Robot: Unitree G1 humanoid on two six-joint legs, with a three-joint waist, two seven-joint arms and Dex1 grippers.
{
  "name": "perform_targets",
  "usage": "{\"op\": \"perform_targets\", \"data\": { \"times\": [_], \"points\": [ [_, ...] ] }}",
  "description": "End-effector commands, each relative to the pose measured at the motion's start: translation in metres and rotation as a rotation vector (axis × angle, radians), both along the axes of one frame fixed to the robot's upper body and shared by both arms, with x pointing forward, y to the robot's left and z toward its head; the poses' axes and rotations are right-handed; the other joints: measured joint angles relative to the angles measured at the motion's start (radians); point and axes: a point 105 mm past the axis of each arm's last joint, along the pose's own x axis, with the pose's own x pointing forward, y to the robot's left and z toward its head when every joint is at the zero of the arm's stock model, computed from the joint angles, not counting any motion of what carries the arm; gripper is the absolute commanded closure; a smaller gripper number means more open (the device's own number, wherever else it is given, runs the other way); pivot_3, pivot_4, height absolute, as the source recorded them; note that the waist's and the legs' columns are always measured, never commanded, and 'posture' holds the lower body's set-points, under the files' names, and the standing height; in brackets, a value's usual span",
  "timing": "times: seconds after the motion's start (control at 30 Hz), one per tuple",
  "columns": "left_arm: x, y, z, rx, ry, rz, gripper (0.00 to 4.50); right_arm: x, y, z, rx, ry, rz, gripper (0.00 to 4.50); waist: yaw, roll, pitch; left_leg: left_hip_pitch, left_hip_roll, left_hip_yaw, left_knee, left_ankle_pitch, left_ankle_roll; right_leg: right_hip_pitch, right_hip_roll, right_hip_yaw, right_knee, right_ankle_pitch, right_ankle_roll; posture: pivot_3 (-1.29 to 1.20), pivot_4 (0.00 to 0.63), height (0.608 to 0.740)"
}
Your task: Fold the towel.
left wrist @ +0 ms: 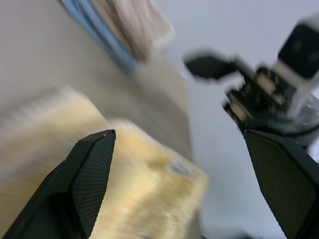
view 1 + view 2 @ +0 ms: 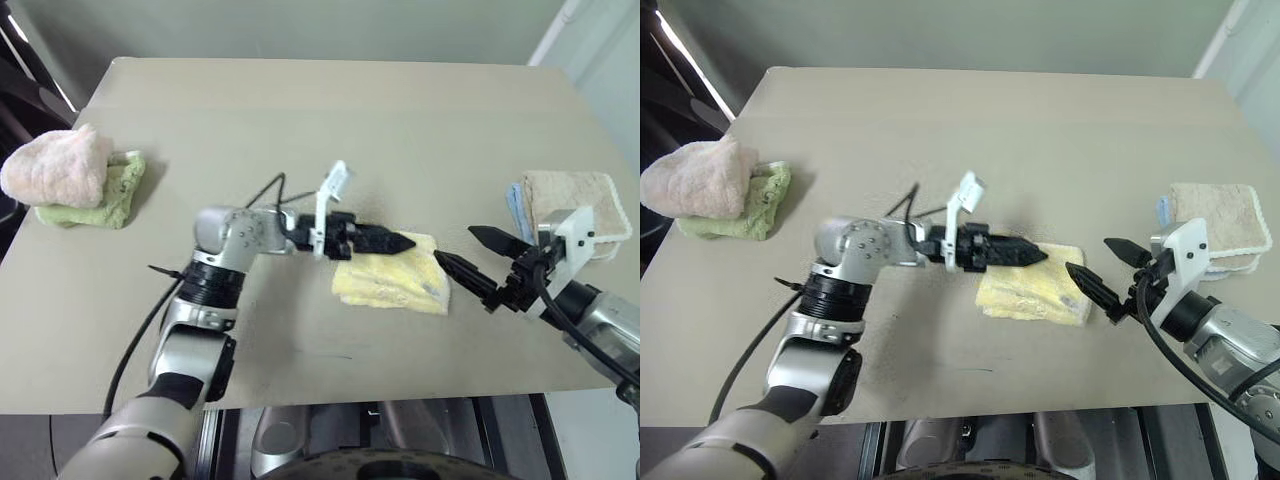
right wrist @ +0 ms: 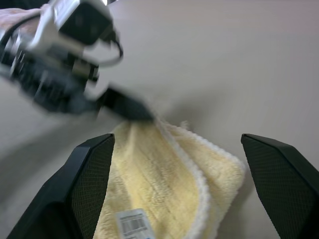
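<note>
While both pincers stand wide and empty, the towel (image 2: 392, 284) lies folded on the counter (image 2: 320, 130), nearer its front edge.
Left pincer (image 2: 400, 241) hovers over the towel's rear edge; right pincer (image 2: 468, 252) sits just beside its right edge, apart. A small white tag (image 3: 132, 222) on the towel bears a barcode, its print too small to read.
</note>
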Motion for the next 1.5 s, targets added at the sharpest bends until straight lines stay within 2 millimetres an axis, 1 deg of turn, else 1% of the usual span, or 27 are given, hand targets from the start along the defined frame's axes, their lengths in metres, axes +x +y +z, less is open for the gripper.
{"op": "perform_targets", "data": {
  "times": [0.03,0.07,0.17,0.23,0.27,0.3,0.33,0.37,0.4,0.47,0.63,0.7,0.73,0.8,0.87,0.93,0.97,1.03,1.13,1.17,1.2,1.23,1.3,1.37,1.47,1.5],
  "points": [
    [0.001,0.004,0.017,-0.047,-0.28,-0.002,0.0,-0.005,0.016,0.009,0.033,-0.028,0.096,1.43,0.0,0.0,0.0,0.0,0.0,0.0,0.0,0.0,0.0,0.0,0.0,0.0,0.0,0.0,0.0,0.0,0.15,0.703],
    [0.0,0.006,0.021,-0.083,-0.331,-0.003,0.0,-0.005,0.02,0.008,0.034,-0.024,0.117,1.78,-0.001,0.0,0.0,0.0,0.0,0.0,0.0,-0.001,0.0,0.0,0.0,0.0,0.0,0.0,0.0,0.0,0.15,0.703],
    [-0.003,0.007,0.013,-0.052,-0.427,-0.013,0.0,-0.002,0.029,0.004,0.049,-0.019,0.146,2.81,0.0,0.0,0.0,-0.003,0.0,0.0,0.0,-0.002,0.001,-0.002,0.0,0.0,0.0,-0.001,0.0,0.0,0.15,0.703],
    [-0.001,0.004,0.011,-0.076,-0.446,0.018,0.0,0.004,0.034,0.001,0.062,-0.021,0.158,3.58,0.002,0.0,0.0,-0.006,0.0,0.0,0.001,-0.002,0.001,-0.005,0.0,0.0,0.0,-0.001,0.001,0.0,0.15,0.703],
    [-0.001,0.003,0.013,-0.112,-0.454,0.028,0.18,0.008,0.036,-0.002,0.068,-0.014,0.157,3.94,0.002,0.0,0.0,-0.007,0.0,0.0,0.001,-0.002,0.001,-0.007,0.0,0.0,0.0,-0.001,0.001,0.0,0.15,0.703],
    [-0.008,0.004,0.012,-0.139,-0.465,-0.005,0.39,0.013,0.036,-0.007,0.072,-0.009,0.149,4.27,0.002,0.0,0.0,-0.008,0.0,0.0,0.002,-0.002,0.001,-0.007,0.0,0.0,0.0,0.0,0.003,0.0,0.15,0.703],
    [-0.013,0.004,0.01,-0.156,-0.475,-0.034,0.62,0.016,0.036,-0.01,0.074,-0.006,0.143,4.5,0.001,0.0,0.0,-0.009,0.0,0.0,0.003,-0.002,0.002,-0.008,0.0,0.0,0.0,0.002,0.005,0.0,0.15,0.703],
    [-0.018,0.005,0.006,-0.145,-0.488,-0.064,0.95,0.018,0.036,-0.012,0.078,-0.007,0.137,4.5,0.0,0.0,0.0,-0.009,0.0,0.0,0.004,-0.003,0.003,-0.008,0.0,0.0,0.0,0.003,0.008,0.0,0.15,0.703],
    [-0.02,0.007,-0.003,-0.102,-0.504,-0.071,1.28,0.022,0.034,-0.013,0.093,-0.014,0.113,4.5,0.0,0.0,0.0,-0.009,0.001,0.0,0.005,-0.003,0.003,-0.008,-0.001,0.0,0.0,0.005,0.009,0.0,0.15,0.703],
    [-0.023,0.009,-0.016,-0.052,-0.522,-0.088,2.05,0.027,0.033,-0.016,0.113,-0.027,0.084,4.5,-0.002,0.001,-0.001,-0.011,0.001,0.0,0.006,-0.004,0.003,-0.01,0.0,-0.001,0.0,0.005,0.009,0.0,0.15,0.703],
    [-0.03,0.015,-0.03,-0.052,-0.54,-0.112,3.83,0.034,0.031,-0.025,0.113,-0.035,0.03,4.5,-0.002,0.002,-0.001,-0.016,0.003,0.0,0.012,-0.005,0.006,-0.012,0.0,-0.003,0.0,0.007,0.007,0.0,0.15,0.703],
    [-0.032,0.016,-0.032,-0.08,-0.528,-0.114,4.46,0.035,0.031,-0.028,0.108,-0.036,0.018,4.5,-0.002,0.002,-0.001,-0.016,0.003,0.001,0.014,-0.006,0.006,-0.012,0.0,-0.002,0.0,0.005,0.001,0.0,0.15,0.703],
    [-0.032,0.016,-0.032,-0.092,-0.527,-0.111,4.46,0.035,0.031,-0.029,0.105,-0.038,0.017,4.5,-0.003,0.002,-0.001,-0.016,0.003,0.001,0.014,-0.006,0.006,-0.012,0.0,-0.002,0.0,0.005,0.001,0.0,0.15,0.703],
    [-0.032,0.012,-0.038,-0.072,-0.559,-0.116,4.46,0.035,0.033,-0.033,0.094,-0.039,0.019,4.5,-0.003,0.003,-0.001,-0.016,0.003,0.001,0.015,-0.006,0.007,-0.011,-0.001,-0.002,0.0,0.006,0.0,0.0,0.15,0.703],
    [-0.03,0.004,-0.049,-0.046,-0.61,-0.106,4.46,0.037,0.038,-0.038,0.117,-0.032,0.015,4.5,-0.003,0.003,-0.001,-0.015,0.003,0.001,0.015,-0.006,0.007,-0.011,-0.001,-0.002,0.0,0.006,0.0,0.0,0.15,0.703],
    [-0.032,-0.001,-0.059,-0.032,-0.59,-0.127,4.46,0.038,0.043,-0.054,0.085,-0.003,0.015,4.5,-0.004,0.004,-0.002,-0.015,0.003,0.001,0.015,-0.006,0.007,-0.011,0.0,-0.002,0.0,0.007,0.0,0.0,0.15,0.703],
    [-0.031,-0.002,-0.066,-0.008,-0.589,-0.128,4.46,0.038,0.045,-0.067,0.049,0.012,0.019,4.5,-0.004,0.004,-0.002,-0.015,0.003,0.0,0.015,-0.006,0.007,-0.011,0.0,-0.002,0.0,0.006,0.0,0.0,0.15,0.703],
    [-0.034,-0.003,-0.075,0.022,-0.581,-0.147,4.46,0.039,0.045,-0.086,0.005,0.029,0.004,4.5,-0.006,0.004,-0.002,-0.015,0.004,0.001,0.015,-0.006,0.007,-0.012,0.0,-0.002,0.0,0.006,0.0,0.0,0.15,0.703],
    [-0.04,0.001,-0.079,0.087,-0.542,-0.142,4.46,0.045,0.038,-0.113,-0.067,0.042,-0.048,4.5,-0.011,0.005,-0.002,-0.016,0.004,0.001,0.014,-0.007,0.007,-0.012,0.0,-0.002,0.0,0.007,0.0,0.0,0.15,0.703],
    [-0.041,0.004,-0.08,0.114,-0.524,-0.134,4.46,0.046,0.037,-0.119,-0.086,0.043,-0.055,4.5,-0.014,0.004,-0.002,-0.015,0.004,0.001,0.014,-0.007,0.007,-0.012,0.0,-0.002,0.0,0.007,0.001,0.0,0.15,0.703],
    [-0.043,0.005,-0.076,0.12,-0.522,-0.13,4.46,0.047,0.035,-0.122,-0.104,0.034,-0.062,4.5,-0.016,0.004,-0.002,-0.015,0.004,0.001,0.014,-0.007,0.007,-0.012,0.0,-0.002,0.0,0.007,0.0,0.0,0.15,0.703],
    [-0.044,0.005,-0.071,0.12,-0.525,-0.127,4.46,0.049,0.033,-0.123,-0.115,0.023,-0.072,4.5,-0.018,0.004,-0.003,-0.014,0.004,0.001,0.015,-0.007,0.007,-0.01,0.0,-0.002,0.0,0.007,0.0,0.0,0.15,0.703],
    [-0.05,0.005,-0.064,0.13,-0.543,-0.142,4.46,0.054,0.029,-0.119,-0.112,-0.006,-0.092,4.5,-0.019,0.004,-0.003,-0.011,0.004,0.0,0.015,-0.006,0.008,-0.008,0.0,-0.002,-0.001,0.007,0.0,0.0,0.15,0.703],
    [-0.054,0.002,-0.059,0.13,-0.561,-0.149,4.46,0.057,0.027,-0.113,-0.104,-0.028,-0.099,4.5,-0.019,0.004,-0.003,-0.003,0.004,0.0,0.015,-0.007,0.008,-0.002,0.0,-0.002,-0.003,0.007,0.0,0.0,0.15,0.703],
    [-0.06,-0.006,-0.051,0.116,-0.58,-0.15,4.46,0.06,0.025,-0.101,-0.074,-0.052,-0.098,4.5,-0.019,0.004,-0.003,0.0,0.003,-0.002,0.015,-0.008,0.008,0.002,0.0,-0.002,-0.006,0.007,0.0,0.0,0.15,0.703],
    [-0.06,-0.008,-0.048,0.105,-0.577,-0.138,4.46,0.06,0.026,-0.094,-0.047,-0.057,-0.093,4.5,-0.019,0.004,-0.003,0.0,0.003,-0.003,0.015,-0.009,0.007,0.002,0.0,-0.002,-0.007,0.007,0.0,0.0,0.15,0.703]
  ]
}}
